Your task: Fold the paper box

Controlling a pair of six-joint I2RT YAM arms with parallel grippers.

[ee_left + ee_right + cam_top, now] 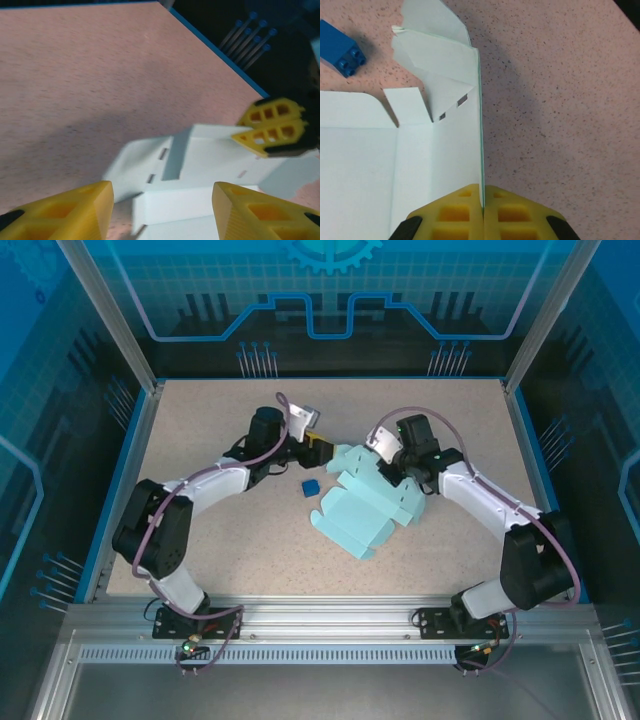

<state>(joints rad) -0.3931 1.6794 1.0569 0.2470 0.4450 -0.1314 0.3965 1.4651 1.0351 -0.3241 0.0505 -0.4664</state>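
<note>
Yellow fingers of the left gripper are spread wide and hold nothing, just beside the paper box. A small blue block sits near it. The box lies mid-table, partly flat. The right gripper pinches one raised wall tight.

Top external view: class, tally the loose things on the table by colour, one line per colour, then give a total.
Pale cyan: 1, the paper box
Dark blue: 1, the small brick
Total: 2
</note>
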